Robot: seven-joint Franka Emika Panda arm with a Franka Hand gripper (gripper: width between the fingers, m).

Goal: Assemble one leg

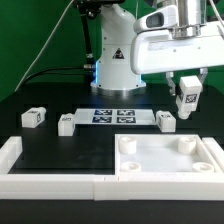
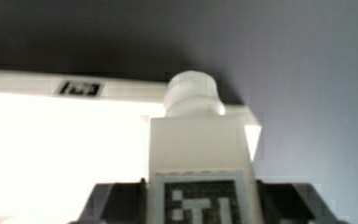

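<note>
My gripper (image 1: 187, 102) is shut on a white leg (image 1: 186, 96) with a black-and-white tag and holds it in the air above the table, over the far right side of the large white square part (image 1: 165, 156) with corner sockets. In the wrist view the held leg (image 2: 201, 140) stands between my dark fingers (image 2: 119, 200), its round peg end pointing away, with the white square part (image 2: 51, 130) below it. Three more legs lie on the black table: one at the exterior view's left (image 1: 33, 117), one (image 1: 67, 123) beside it, one (image 1: 165, 121) near the gripper.
The marker board (image 1: 112, 116) lies at the table's middle back. Long white border bars (image 1: 50, 182) run along the front and the left (image 1: 9, 152). The robot base (image 1: 115, 60) stands behind.
</note>
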